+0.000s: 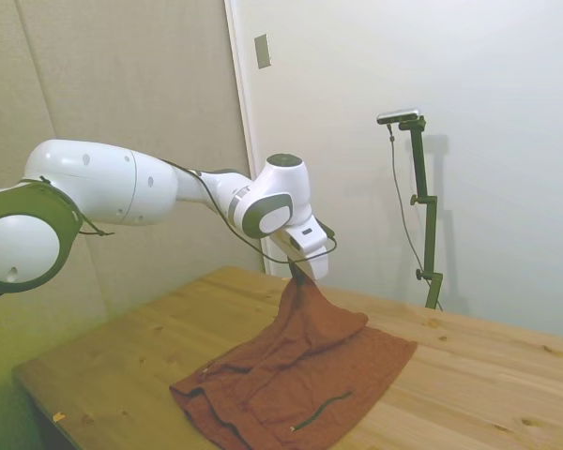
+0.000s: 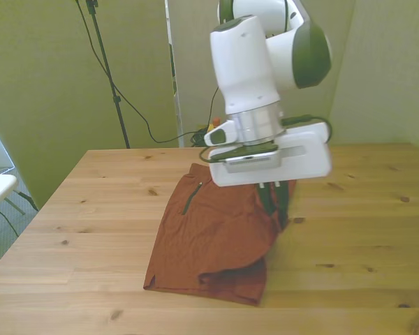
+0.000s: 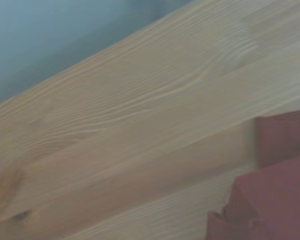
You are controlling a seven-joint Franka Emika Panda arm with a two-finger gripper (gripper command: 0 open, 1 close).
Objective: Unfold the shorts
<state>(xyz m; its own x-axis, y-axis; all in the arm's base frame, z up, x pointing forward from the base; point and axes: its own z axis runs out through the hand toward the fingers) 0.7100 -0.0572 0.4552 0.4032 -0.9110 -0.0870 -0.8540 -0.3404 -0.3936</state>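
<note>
A: Why do the rust-brown shorts (image 1: 296,380) rise to a peak?

B: The claw (image 1: 298,271) is pinched together on one edge of them and holds it above the wooden table (image 1: 122,375), so the cloth hangs down from the claw like a tent.

A: And the rest of them?

B: It lies below the claw, bunched in folds, with a dark zipper line (image 2: 191,196) showing. Probably the lifted layer must be carried across and laid flat.

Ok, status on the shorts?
Gripper shut on shorts, one edge lifted off table. Rest of the fabric still bunched. Nothing in the way.
</note>
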